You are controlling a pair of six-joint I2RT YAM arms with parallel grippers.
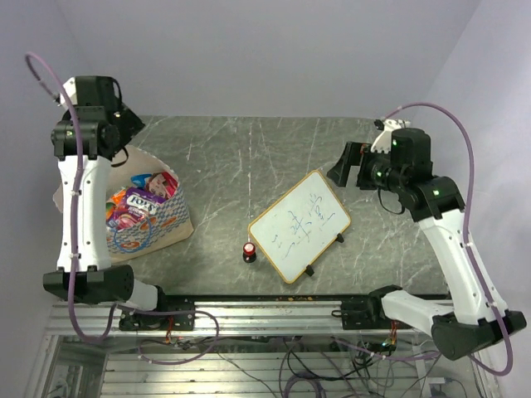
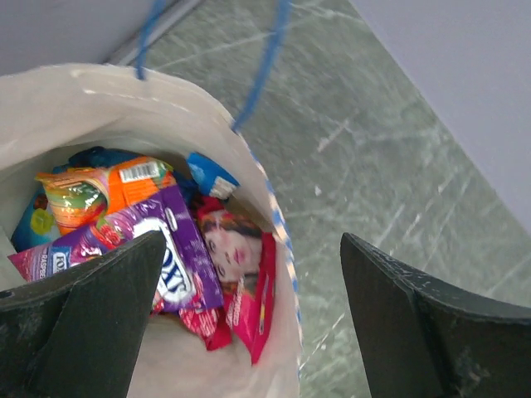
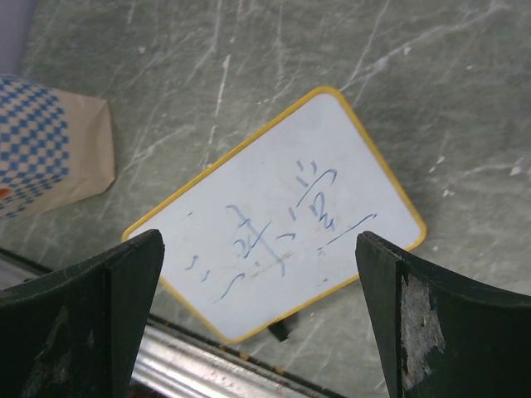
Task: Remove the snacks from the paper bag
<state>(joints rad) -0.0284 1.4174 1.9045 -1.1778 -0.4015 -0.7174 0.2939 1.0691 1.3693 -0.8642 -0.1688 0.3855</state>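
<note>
Near the front edge of the table [image 1: 249, 149] you have a small red-topped knob [image 1: 249, 250], just left of the whiteboard [image 1: 299, 225]. At the near left sits the paper bag [image 1: 166, 228], mouth open, with the snacks [image 2: 174, 257] packed inside. Your left gripper [image 2: 249, 240] hovers over that mouth, fingers wide and empty. Farther right, your right gripper [image 3: 259, 240] hangs above the whiteboard, also spread wide and holding nothing.

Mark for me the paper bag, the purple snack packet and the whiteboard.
paper bag [image 2: 124, 99], left wrist view, cream wall just below the rim.
purple snack packet [image 2: 184, 236], left wrist view, its printed front.
whiteboard [image 3: 274, 199], right wrist view, its white writing face.
</note>
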